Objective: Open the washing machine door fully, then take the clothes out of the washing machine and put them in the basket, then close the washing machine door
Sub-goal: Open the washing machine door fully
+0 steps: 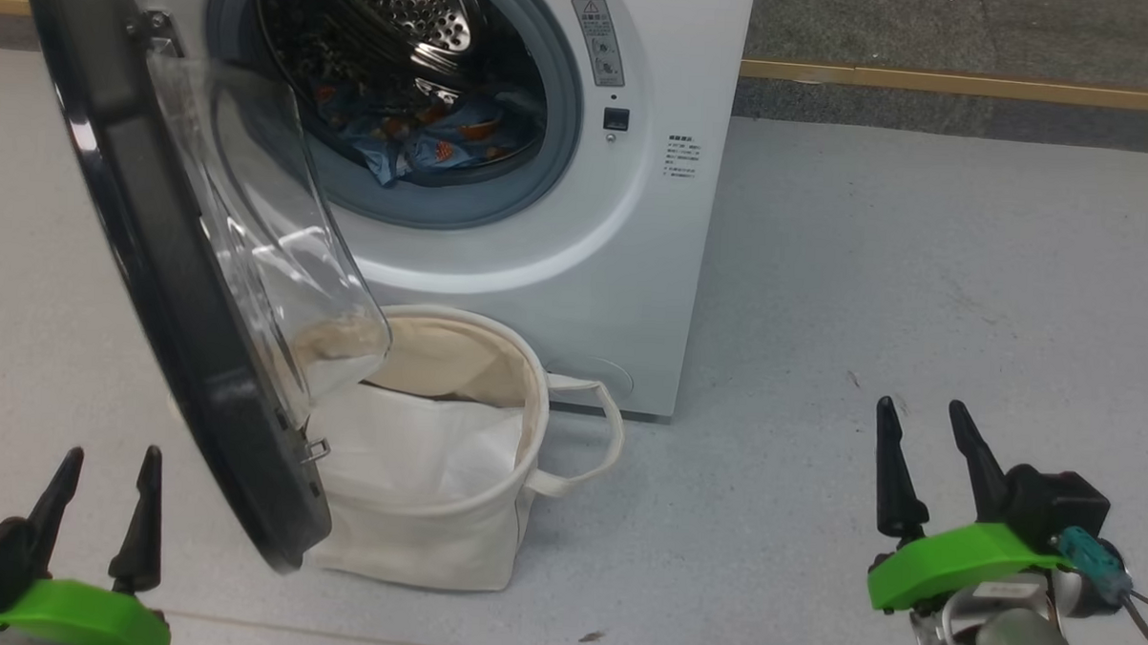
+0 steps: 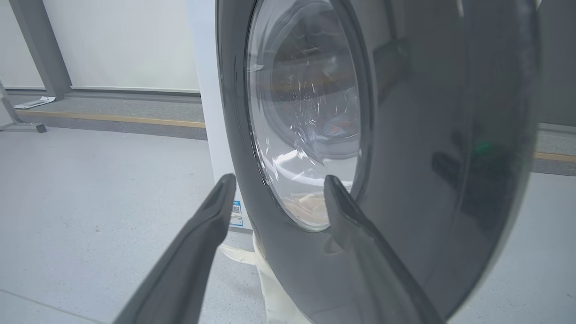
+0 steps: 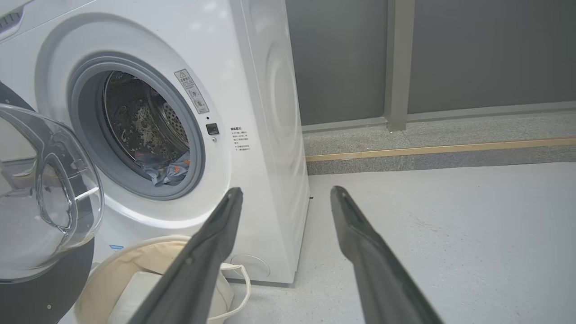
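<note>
In front of the white boxy washing machine (image 1: 576,265), its black-rimmed glass door (image 1: 155,279) hangs part-open over the cream canvas basket (image 1: 433,537), blue orange-flecked clothes (image 1: 428,141) lie inside the machine, and the left gripper (image 1: 113,452) and right gripper (image 1: 921,403) hover with fingers spread, empty; that overhanging door could block dropped clothes.

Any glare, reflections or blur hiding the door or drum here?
Head view: even light, sharp; highlights glint on the perforated steel drum, and the round door with glossy black rim and clear glass bowl warps the cream canvas basket behind it. Left wrist view: that rim mirrors the room; the left end effector looks soft near the lens. Right wrist view: sharp, evenly lit.
</note>
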Robot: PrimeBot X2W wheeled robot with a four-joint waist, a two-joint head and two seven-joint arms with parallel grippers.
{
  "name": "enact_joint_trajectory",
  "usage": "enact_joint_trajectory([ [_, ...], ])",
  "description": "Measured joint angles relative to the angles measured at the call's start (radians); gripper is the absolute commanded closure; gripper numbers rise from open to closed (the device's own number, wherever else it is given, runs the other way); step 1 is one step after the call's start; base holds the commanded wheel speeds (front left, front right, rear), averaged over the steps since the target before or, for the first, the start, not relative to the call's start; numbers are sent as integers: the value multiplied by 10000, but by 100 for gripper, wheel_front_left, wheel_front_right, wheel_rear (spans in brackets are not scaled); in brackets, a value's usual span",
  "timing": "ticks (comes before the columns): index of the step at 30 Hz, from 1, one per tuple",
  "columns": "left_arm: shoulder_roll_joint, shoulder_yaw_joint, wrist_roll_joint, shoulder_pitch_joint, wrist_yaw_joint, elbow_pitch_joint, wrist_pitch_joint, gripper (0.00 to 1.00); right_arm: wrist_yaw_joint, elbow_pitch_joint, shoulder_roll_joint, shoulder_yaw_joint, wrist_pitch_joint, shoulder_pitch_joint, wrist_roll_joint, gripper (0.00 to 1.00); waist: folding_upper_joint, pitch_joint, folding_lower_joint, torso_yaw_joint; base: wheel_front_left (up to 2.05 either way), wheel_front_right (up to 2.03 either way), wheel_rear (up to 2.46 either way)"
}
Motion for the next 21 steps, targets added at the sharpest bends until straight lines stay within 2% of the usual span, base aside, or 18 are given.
enact_joint_trajectory([
  [10,92,121,-50,26,2,15,0,0,0,-8,211,-128,0,24,-769,0,0,52,0,-14,0,0,0],
  [21,146,-15,-2,-38,12,84,0,0,0,192,230,84,0,19,-871,0,0,113,0,47,0,0,0],
])
